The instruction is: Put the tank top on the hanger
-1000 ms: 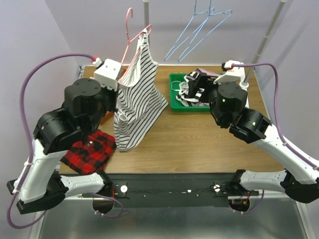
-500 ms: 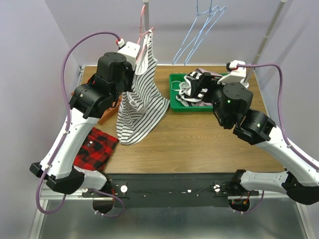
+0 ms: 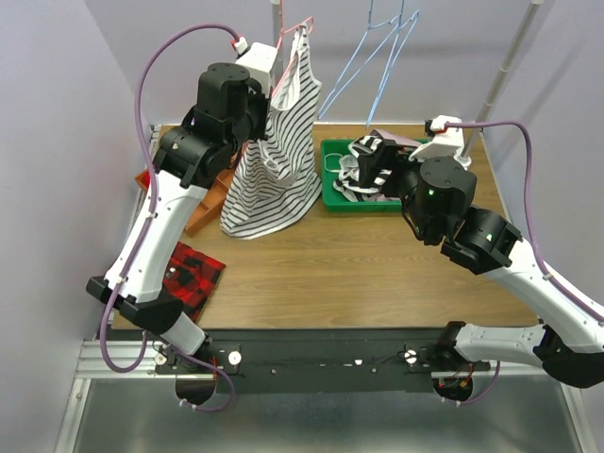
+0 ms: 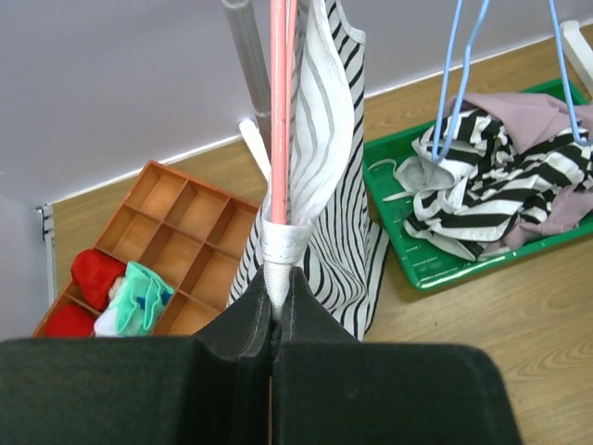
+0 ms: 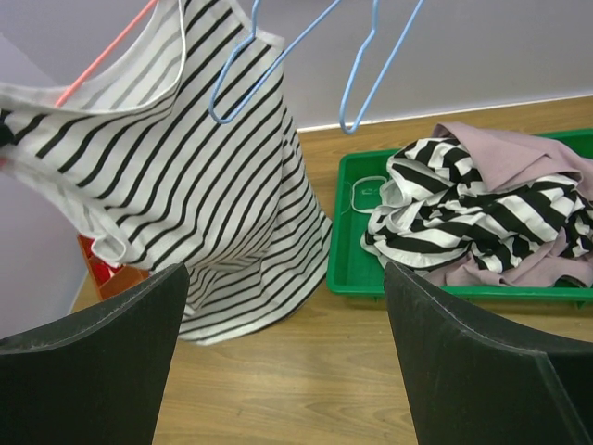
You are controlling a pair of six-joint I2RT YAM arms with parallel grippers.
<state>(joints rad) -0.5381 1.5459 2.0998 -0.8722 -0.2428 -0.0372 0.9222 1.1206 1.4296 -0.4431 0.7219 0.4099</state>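
Observation:
The tank top [image 3: 274,170], white with thin dark stripes, hangs from the pink-red hanger [image 3: 294,25] high at the back left, its hem resting on the table. My left gripper [image 3: 276,74] is shut on a shoulder strap, with the hanger wire [image 4: 279,93] running into the jaws beside the strap [image 4: 281,243]. In the left wrist view the gripper [image 4: 275,289] pinches the white strap, and the top [image 4: 326,139] drapes behind it. My right gripper [image 3: 379,166] is open and empty above the table [image 5: 287,362], facing the top [image 5: 204,185] and the hanger [image 5: 102,57].
A green tray [image 3: 329,192] at the back right holds a bold black-and-white garment [image 3: 368,165] and a mauve one. Two light blue hangers [image 3: 376,58] hang on the rail. An orange organizer [image 4: 176,241] and a red plaid cloth [image 3: 193,274] lie at left.
My left arm has swung back, carrying the tank top and hanger toward the rail; the cloth now hangs straighter. The right arm has barely moved.

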